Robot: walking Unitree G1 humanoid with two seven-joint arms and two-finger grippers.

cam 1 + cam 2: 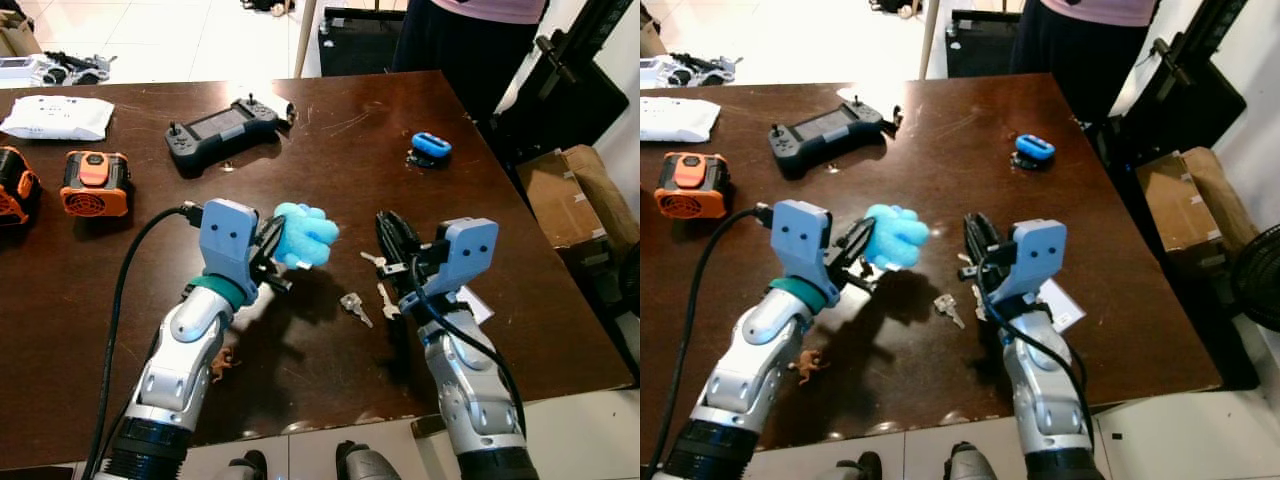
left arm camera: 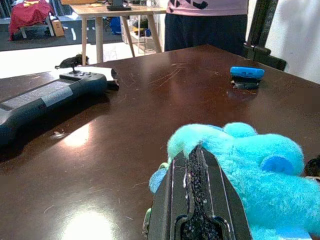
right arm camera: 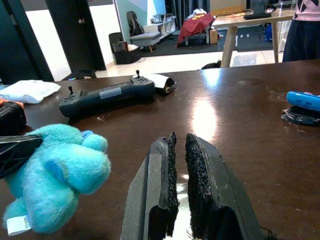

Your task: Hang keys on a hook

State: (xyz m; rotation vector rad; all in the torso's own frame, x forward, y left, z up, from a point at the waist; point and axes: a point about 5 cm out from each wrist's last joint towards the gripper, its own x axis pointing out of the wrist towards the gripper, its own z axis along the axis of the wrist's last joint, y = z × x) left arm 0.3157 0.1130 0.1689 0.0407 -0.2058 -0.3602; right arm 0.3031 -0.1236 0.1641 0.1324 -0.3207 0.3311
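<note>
Loose silver keys (image 1: 355, 306) lie on the dark wooden table (image 1: 330, 170), between my two arms. My left gripper (image 1: 272, 250) is raised over the table and shut on a fluffy blue plush toy (image 1: 305, 236), which also bulges beside its fingers (image 2: 197, 170) in the left wrist view. My right gripper (image 1: 392, 236) hovers just right of the keys, its pads (image 3: 192, 150) pressed nearly together with nothing between them. A small blue holder on a black base (image 1: 431, 148) stands near the table's far right edge.
A black handheld controller (image 1: 222, 125) lies at the back, an orange device (image 1: 95, 183) and a white packet (image 1: 57, 117) at the left. A person (image 1: 470, 30) stands at the far edge. A cardboard box (image 1: 570, 190) sits on the floor to the right.
</note>
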